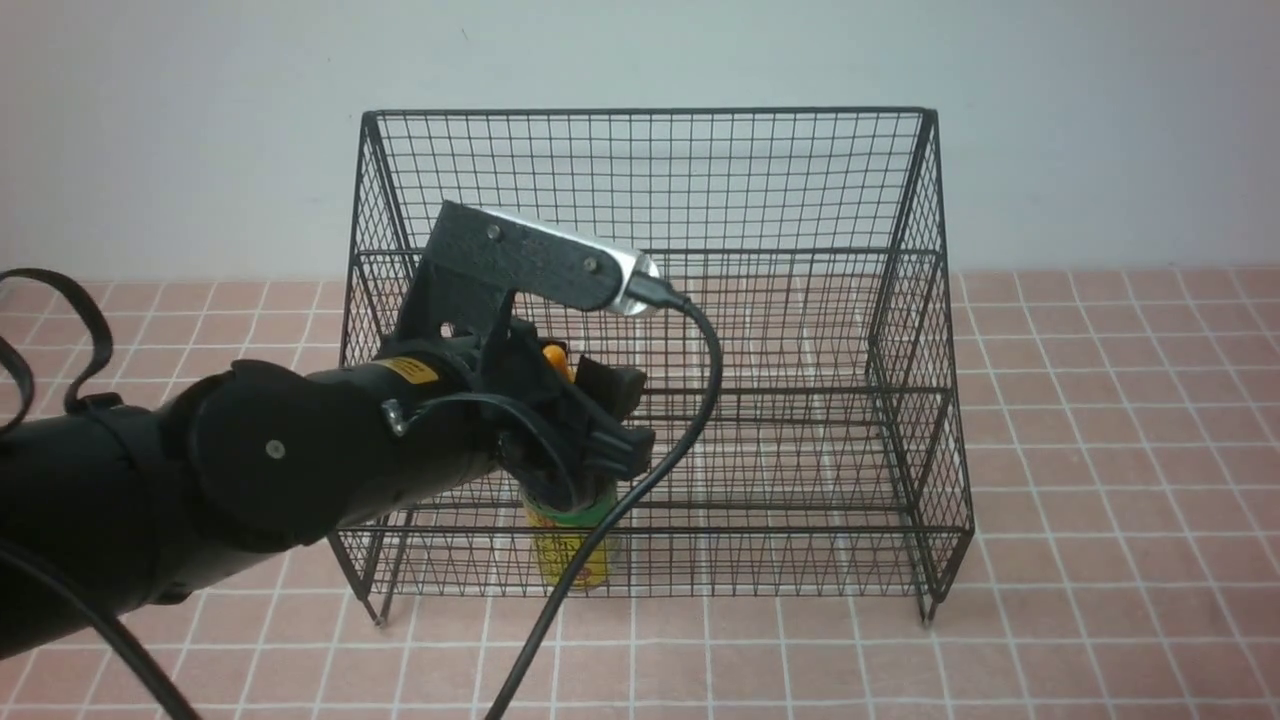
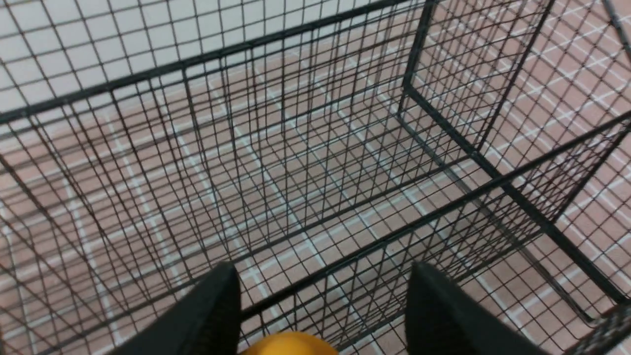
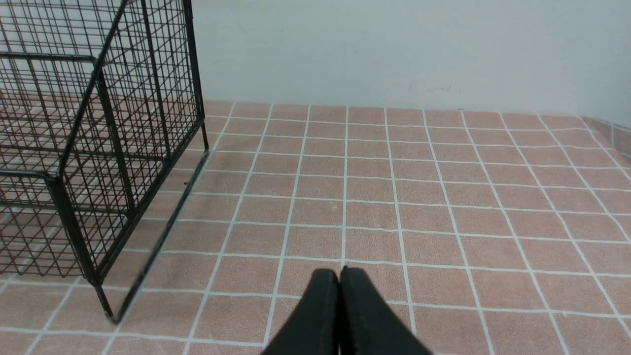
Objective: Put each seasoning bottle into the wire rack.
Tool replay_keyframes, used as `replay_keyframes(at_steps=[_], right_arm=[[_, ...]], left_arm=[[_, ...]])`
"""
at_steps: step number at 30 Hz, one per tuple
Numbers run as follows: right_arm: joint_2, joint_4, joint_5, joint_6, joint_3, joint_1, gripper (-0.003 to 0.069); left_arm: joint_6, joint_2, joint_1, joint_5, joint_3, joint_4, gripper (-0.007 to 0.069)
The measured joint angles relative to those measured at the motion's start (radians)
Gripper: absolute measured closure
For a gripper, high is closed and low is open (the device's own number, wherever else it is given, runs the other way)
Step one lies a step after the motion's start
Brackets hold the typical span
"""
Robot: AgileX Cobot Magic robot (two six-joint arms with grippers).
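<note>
- right gripper (image 3: 339, 270): jaws pressed together and holding nothing. It sits low over the bare tiled worktop (image 3: 443, 197), off the rack's right side, and plays no part in this step.
- left gripper (image 1: 615, 415): reaches in over the rack's front edge with jaws spread wide, straddling the bottle's upper part. No clamp is visible, so the bottle looks let go.
- seasoning bottle (image 1: 572, 545): stands upright on the lowest front tier of the wire rack (image 1: 650, 180), just behind the front rail. It is left of the middle and well short of the front-left corner, and its base seems to rest on the mesh.
- Bottle vs gripper: in the left wrist view the orange cap (image 2: 288, 347) sits between the two fingers (image 2: 212, 315), back toward the palm, with a clear gap on one side. The body below is hidden, so I can't tell whether a pad brushes it.
- Progress: the only bottle in view is inside the rack, so I judge the placing done. What is left is backing the arm out without tipping it.
- Farther back: no other bottle shows on the rear tiers or on the worktop.
</note>
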Motion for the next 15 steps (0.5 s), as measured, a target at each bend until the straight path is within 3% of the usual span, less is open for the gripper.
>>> replay_keyframes(at_steps=[5, 9, 12, 13, 15], right_arm=[[0.000, 0.000, 0.000, 0.000, 0.000, 0.000, 0.0669], [0.000, 0.000, 0.000, 0.000, 0.000, 0.000, 0.0669], [0.000, 0.000, 0.000, 0.000, 0.000, 0.000, 0.0669], [0.000, 0.000, 0.000, 0.000, 0.000, 0.000, 0.0669], [0.000, 0.000, 0.000, 0.000, 0.000, 0.000, 0.0669]], left_arm=[[0.067, -0.107, 0.000, 0.018, 0.000, -0.001, 0.0223], [0.080, -0.239, 0.000, 0.074, 0.000, -0.001, 0.0302], [0.081, -0.374, 0.000, 0.199, 0.000, -0.001, 0.0447], [0.081, -0.429, 0.000, 0.262, 0.000, 0.000, 0.0527], [0.081, -0.470, 0.000, 0.334, 0.000, 0.004, 0.0581]])
